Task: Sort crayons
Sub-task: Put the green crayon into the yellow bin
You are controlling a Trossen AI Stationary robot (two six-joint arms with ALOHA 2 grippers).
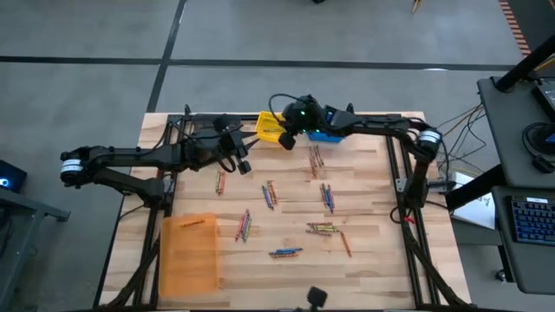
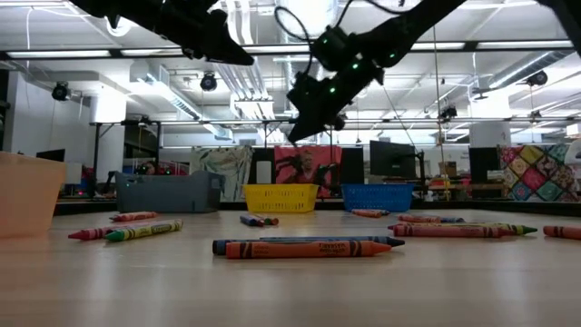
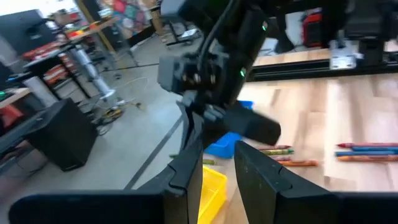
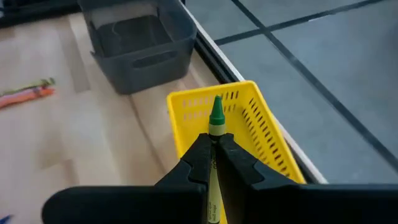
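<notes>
The right tool (image 4: 213,163) pinches a green-tipped crayon (image 4: 216,116) — tip forward — over the yellow bin (image 4: 261,124).

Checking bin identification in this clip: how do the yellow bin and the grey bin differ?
The yellow bin has slotted, see-through walls; the grey bin has solid walls. The right pincer holds a green crayon above the yellow bin; nothing hangs over the grey bin. Both stand at the table's far edge, and what shows of their insides is empty.
</notes>
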